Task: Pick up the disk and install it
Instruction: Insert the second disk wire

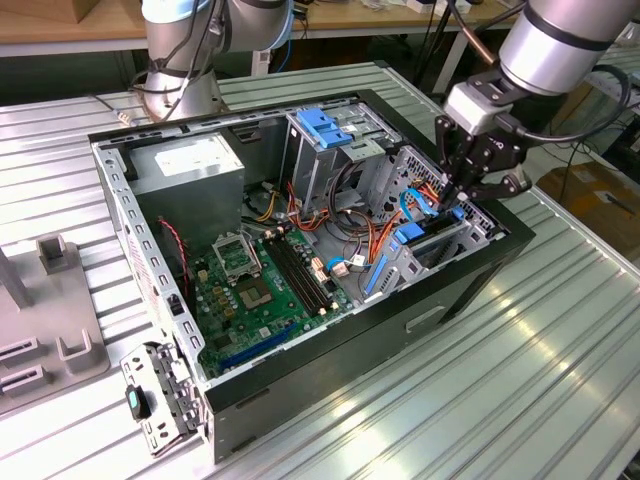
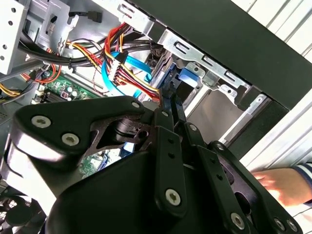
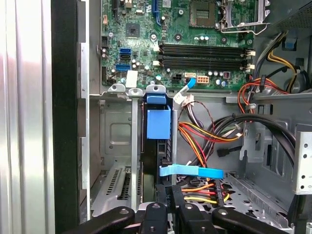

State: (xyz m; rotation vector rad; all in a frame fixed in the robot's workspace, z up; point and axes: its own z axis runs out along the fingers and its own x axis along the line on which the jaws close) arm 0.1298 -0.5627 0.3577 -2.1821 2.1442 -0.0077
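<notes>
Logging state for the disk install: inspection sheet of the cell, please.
Surface: ribbed metal table, with the open PC case on it.
Job's things: disk stands on edge in the drive bay, blue rail showing.
Clutter: grey fixture blocks; loose metal bracket.
Grippers: gripper is over the bay, at the disk's edge.
Cables: blue flat cable and orange-yellow wires run close beside the disk.
Surroundings: a hand beside the case; second arm base.
</notes>
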